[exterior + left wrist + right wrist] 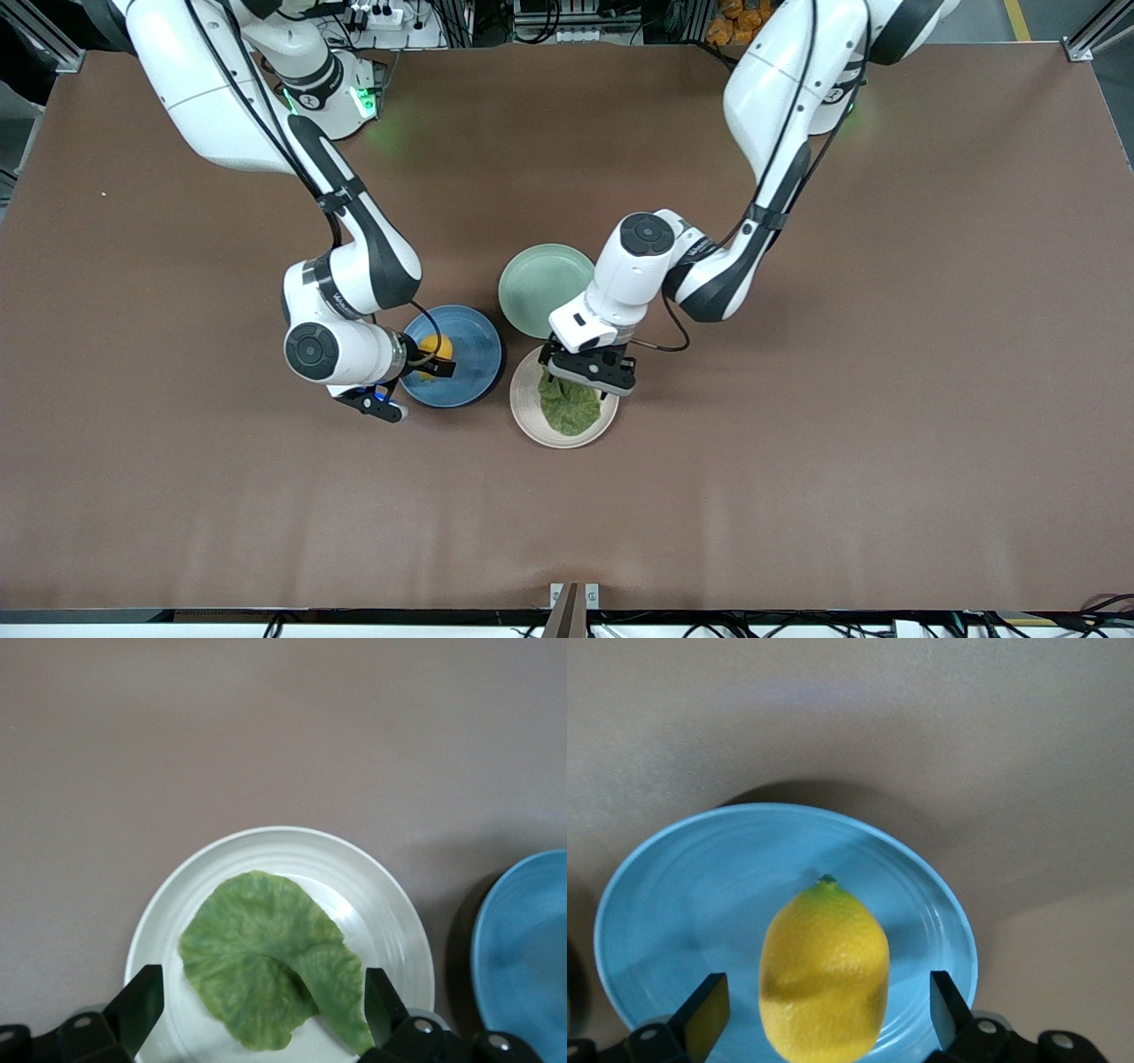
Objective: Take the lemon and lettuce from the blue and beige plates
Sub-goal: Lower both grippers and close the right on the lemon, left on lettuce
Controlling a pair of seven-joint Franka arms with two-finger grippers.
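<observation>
The lemon (435, 349) lies on the blue plate (474, 354). My right gripper (431, 359) is open low over that plate, its fingers either side of the lemon (824, 974) with gaps on both sides; the blue plate's rim (673, 859) shows around it. The lettuce (571, 408) lies flat on the beige plate (524, 403). My left gripper (592, 377) is open just above the leaf (266, 966), its fingers spanning it over the beige plate (372, 895).
A pale mint-green plate (540, 283) sits just farther from the camera, between the two arms and next to the left arm's wrist. The blue and beige plates nearly touch. The blue plate's edge (523, 948) shows in the left wrist view.
</observation>
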